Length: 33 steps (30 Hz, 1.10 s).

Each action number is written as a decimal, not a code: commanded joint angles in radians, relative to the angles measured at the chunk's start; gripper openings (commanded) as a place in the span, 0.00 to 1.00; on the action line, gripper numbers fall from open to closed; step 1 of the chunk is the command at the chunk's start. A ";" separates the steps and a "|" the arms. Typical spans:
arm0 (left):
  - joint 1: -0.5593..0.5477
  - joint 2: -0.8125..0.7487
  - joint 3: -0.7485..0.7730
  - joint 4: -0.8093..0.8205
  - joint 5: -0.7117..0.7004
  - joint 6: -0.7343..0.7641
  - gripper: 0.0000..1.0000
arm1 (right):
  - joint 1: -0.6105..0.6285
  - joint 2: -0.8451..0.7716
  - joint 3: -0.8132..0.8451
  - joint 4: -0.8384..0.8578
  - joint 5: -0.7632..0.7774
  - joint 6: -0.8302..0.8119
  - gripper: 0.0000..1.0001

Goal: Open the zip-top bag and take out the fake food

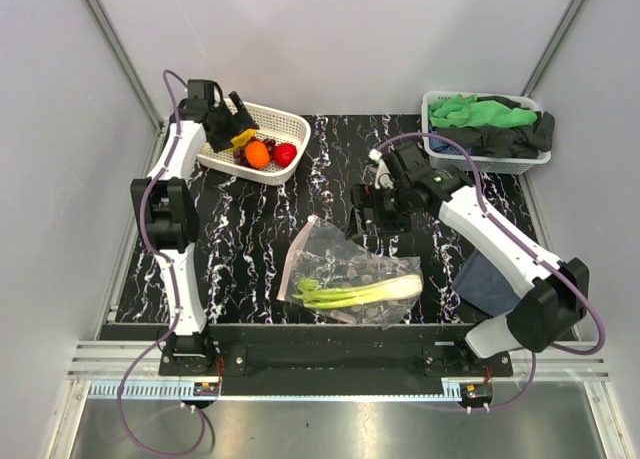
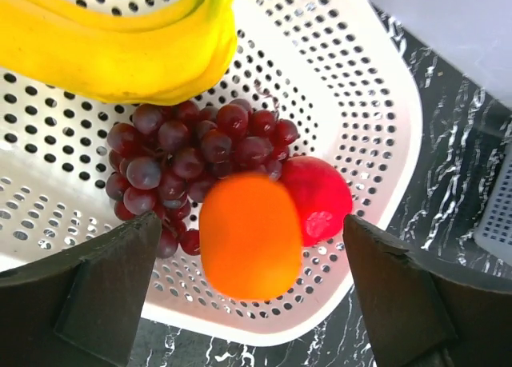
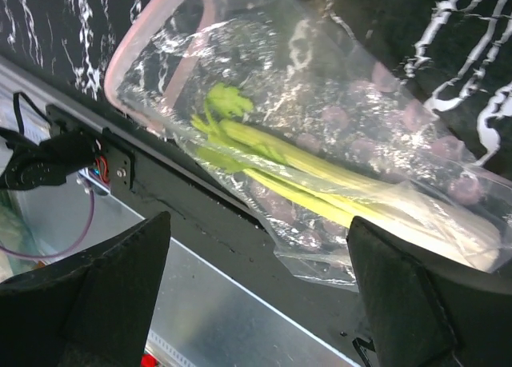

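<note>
Pale-green stalks (image 1: 360, 292) inside the zip-top bag (image 1: 330, 247) — seemingly unzipped (left gripper (image 2: 250, 247) agape).

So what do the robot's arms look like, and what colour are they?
The left arm and right arm are white tubes with chunky black joints. A purple cable loops along each. The left end effector and right end effector are black and wedge-shaped.

The black, white-veined table (image 1: 250, 229) carried the zip-top bag (image 1: 340, 254) flat near its front edge. Well behind and left of the bag sat a white basket (image 1: 285, 126). Well behind and right sat a second basket (image 1: 485, 162). Near the bag's right lay a dark bluish piece (image 1: 488, 279).
</note>
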 commanded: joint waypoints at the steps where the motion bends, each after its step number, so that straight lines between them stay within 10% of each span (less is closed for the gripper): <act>1: -0.002 -0.164 -0.049 0.063 0.044 0.019 0.99 | 0.125 0.053 0.115 -0.002 0.033 0.013 1.00; 17: -0.118 -1.373 -1.208 -0.159 -0.164 0.031 0.97 | 0.412 0.502 0.585 -0.170 0.516 0.322 1.00; 33: -0.399 -1.501 -1.044 -0.546 -0.545 -0.277 0.99 | 0.556 0.984 1.145 -0.629 0.763 0.497 1.00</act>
